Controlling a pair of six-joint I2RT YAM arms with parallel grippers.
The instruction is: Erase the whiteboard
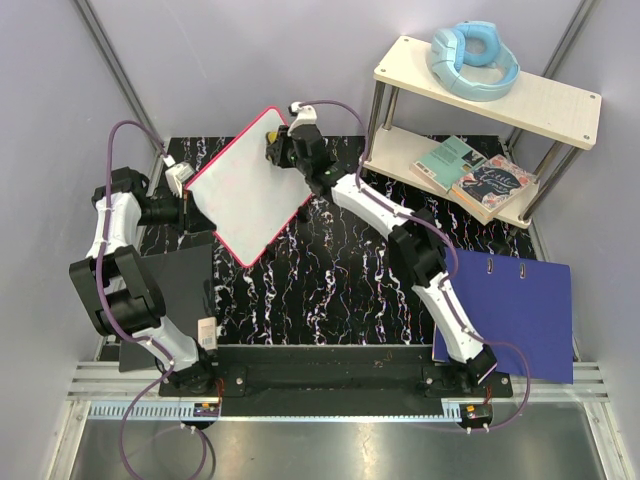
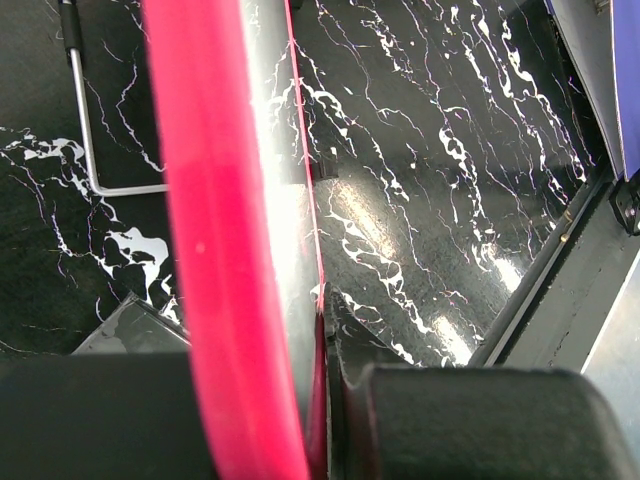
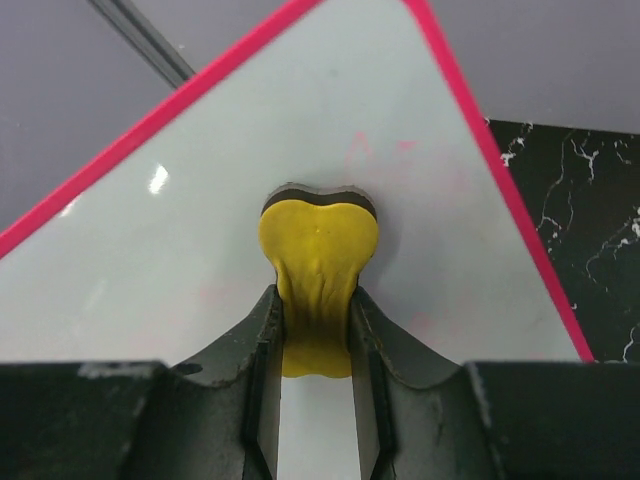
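Note:
The whiteboard (image 1: 250, 180), white with a red-pink rim, is held tilted above the black marbled table. My left gripper (image 1: 186, 205) is shut on its left edge; in the left wrist view the red rim (image 2: 225, 250) runs between the jaws. My right gripper (image 1: 278, 150) is shut on a yellow eraser (image 3: 318, 265) with a dark pad, pressed against the board's face (image 3: 200, 240) near its top corner. Faint pink smudges (image 3: 380, 150) show beside the eraser.
A black flat panel (image 1: 175, 290) lies at the left by the left arm. A blue folder (image 1: 515, 310) lies at the right. A two-level shelf (image 1: 480, 120) at the back right holds blue headphones (image 1: 472, 58) and books (image 1: 475, 172).

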